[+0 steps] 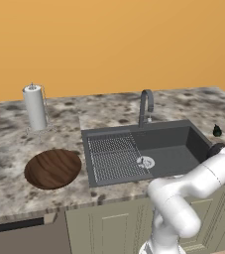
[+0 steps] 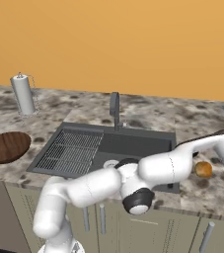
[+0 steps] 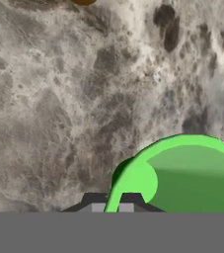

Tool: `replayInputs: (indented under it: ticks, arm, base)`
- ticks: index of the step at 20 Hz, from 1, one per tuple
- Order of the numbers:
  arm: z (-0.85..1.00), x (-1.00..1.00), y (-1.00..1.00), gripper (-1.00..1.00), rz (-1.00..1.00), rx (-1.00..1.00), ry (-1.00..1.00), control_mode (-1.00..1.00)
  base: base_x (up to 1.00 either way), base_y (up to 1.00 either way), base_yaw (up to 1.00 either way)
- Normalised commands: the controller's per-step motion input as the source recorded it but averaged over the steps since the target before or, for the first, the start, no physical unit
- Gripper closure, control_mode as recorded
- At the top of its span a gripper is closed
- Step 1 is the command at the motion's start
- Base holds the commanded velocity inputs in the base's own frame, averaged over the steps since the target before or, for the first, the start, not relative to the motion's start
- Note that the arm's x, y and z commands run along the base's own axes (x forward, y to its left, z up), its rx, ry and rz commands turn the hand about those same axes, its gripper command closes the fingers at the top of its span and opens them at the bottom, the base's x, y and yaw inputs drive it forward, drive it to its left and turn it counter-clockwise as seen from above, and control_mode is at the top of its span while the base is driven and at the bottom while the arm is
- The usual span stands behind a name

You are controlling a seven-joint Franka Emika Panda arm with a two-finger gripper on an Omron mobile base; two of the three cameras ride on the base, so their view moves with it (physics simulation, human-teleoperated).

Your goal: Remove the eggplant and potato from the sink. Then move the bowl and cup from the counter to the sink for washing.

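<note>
Speckled grey-brown granite forms the worktop (image 1: 15, 144), set over beige cabinets (image 1: 109, 225) against a plain orange wall (image 1: 109, 39). The dark grey sink (image 1: 193, 141) is sunk into its middle, faucet (image 1: 145, 106) at the back edge. Left of the sink lie the brown wooden bowl (image 1: 53, 168) and, nearer the wall, a paper-towel roll (image 1: 34, 106). Right of the sink rest the eggplant (image 1: 216, 131) and potato (image 2: 203, 169). The hand (image 3: 112, 206) is clamped narrowly on the rim of a green cup (image 3: 192, 173) above the worktop.
</note>
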Motion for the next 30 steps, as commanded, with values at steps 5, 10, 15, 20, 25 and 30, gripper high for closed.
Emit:
replayInputs:
  ticks: [5,10,15,20,25,30]
  arm:
    - [0.59,-0.17,0.12,1.00,0.15,0.19,0.20,-1.00]
    - [0.59,-0.23,0.13,1.00,0.14,0.19,0.21,-1.00]
    - [0.59,-0.28,0.09,1.00,0.13,0.13,0.27,-1.00]
    - [0.60,-0.26,0.10,1.00,0.12,0.14,0.24,-1.00]
    - [0.61,-0.23,0.16,1.00,0.12,0.15,0.20,-1.00]
    - [0.59,-0.19,0.23,1.00,0.10,0.21,0.11,-1.00]
  base:
    - [0.00,0.00,0.00]
    - [0.00,0.00,0.00]
    - [0.00,0.00,0.00]
    - [0.00,0.00,0.00]
    - [0.00,0.00,0.00]
    - [0.00,0.00,0.00]
